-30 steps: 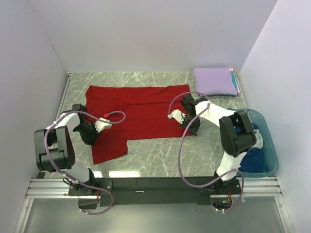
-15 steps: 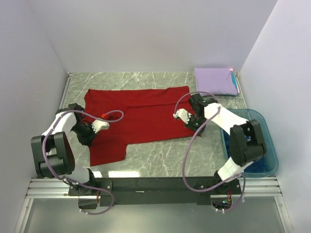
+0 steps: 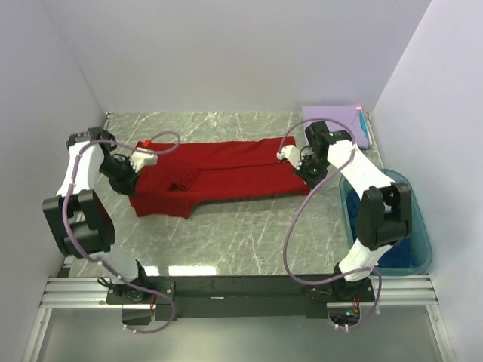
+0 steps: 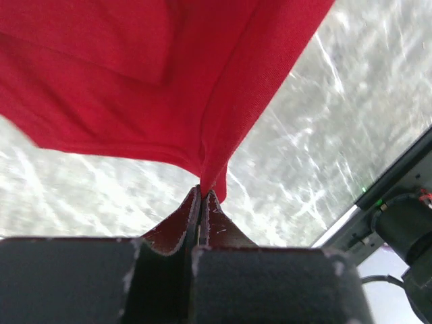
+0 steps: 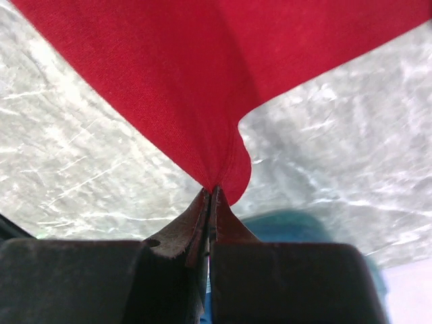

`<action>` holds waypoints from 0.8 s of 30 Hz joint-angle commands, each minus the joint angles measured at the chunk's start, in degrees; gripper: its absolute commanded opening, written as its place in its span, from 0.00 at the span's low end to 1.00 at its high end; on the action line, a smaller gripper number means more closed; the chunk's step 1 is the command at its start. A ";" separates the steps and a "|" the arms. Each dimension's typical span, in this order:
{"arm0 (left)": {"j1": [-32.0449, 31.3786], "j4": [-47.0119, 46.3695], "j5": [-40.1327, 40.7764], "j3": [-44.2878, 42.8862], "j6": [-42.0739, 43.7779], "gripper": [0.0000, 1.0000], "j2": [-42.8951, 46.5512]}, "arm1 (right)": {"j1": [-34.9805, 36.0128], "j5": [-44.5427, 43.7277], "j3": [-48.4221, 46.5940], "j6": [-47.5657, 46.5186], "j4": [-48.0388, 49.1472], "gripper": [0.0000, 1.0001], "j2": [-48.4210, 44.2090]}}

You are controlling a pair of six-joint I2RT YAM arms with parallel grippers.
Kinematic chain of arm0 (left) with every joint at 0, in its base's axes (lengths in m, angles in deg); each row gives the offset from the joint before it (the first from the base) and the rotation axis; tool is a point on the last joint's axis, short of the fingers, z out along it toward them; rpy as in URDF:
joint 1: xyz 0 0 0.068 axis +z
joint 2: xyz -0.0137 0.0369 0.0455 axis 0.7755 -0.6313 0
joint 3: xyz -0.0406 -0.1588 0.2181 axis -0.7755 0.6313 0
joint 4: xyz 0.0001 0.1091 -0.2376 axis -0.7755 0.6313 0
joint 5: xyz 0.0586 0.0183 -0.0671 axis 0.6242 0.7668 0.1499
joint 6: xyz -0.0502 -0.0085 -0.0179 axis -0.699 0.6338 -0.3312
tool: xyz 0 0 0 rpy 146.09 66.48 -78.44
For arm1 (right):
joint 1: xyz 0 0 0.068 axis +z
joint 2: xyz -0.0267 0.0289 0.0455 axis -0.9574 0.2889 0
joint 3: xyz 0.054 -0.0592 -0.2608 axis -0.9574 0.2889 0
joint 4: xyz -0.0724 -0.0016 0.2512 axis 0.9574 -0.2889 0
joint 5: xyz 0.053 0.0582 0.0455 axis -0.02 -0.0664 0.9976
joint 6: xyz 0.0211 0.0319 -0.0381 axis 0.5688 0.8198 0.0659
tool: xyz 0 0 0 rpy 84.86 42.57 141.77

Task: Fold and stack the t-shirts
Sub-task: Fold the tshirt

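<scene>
Far left: clenched the left gripper on a corner of the red t-shirt, fingers shut tight with cloth nipped between the tips, as seen plainly from the left wrist. Hung from that pinch above the table, the far side still resting on it. Across the middle, stretched as a long band between the two arms, partly doubled toward the back wall, with a loose flap sagging at the near-left end. To the right, pinched likewise by the right gripper, tips closed on the opposite corner. Looked like a lengthwise fold in mid-carry. Called for both pinches kept level and moved at one pace, edge taut, then lowered onto the far edge before any release; otherwise risked a skewed crease, worst at the sagging flap. Further right, noted the lavender t-shirt, folded, at the back corner; nearer, the dark blue t-shirt bundled in the teal tub.
</scene>
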 commanded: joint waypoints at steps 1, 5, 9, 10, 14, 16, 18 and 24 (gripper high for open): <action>0.38 4.18 -2.92 -8.63 -1.70 0.01 -4.29 | -0.43 0.31 -5.57 -2.49 -3.58 0.00 3.82; 0.03 4.18 -2.66 -15.94 -3.80 0.01 -8.95 | -0.52 0.57 -10.06 -2.67 -4.81 0.00 7.43; -1.64 4.45 -1.43 -21.66 -5.56 0.01 -13.25 | -0.60 0.57 -13.58 -2.67 -5.34 0.00 10.60; -1.91 4.36 -1.25 -22.19 -5.74 0.01 -13.79 | -0.60 0.66 -15.06 -2.50 -5.60 0.00 11.82; -2.87 3.39 -0.38 -23.95 -6.62 0.01 -16.95 | -0.78 0.49 -18.94 -2.58 -6.83 0.00 14.73; -2.87 2.87 0.24 -25.09 -7.06 0.01 -18.70 | -0.87 0.22 -20.87 -2.67 -7.36 0.00 16.31; -2.79 3.30 0.50 -26.84 -6.97 0.01 -20.03 | -0.96 -0.21 -22.71 -2.93 -7.62 0.00 17.71; -2.96 3.13 0.77 -30.54 -7.67 0.00 -23.54 | -1.57 -1.53 -26.06 -3.81 -8.41 0.00 21.23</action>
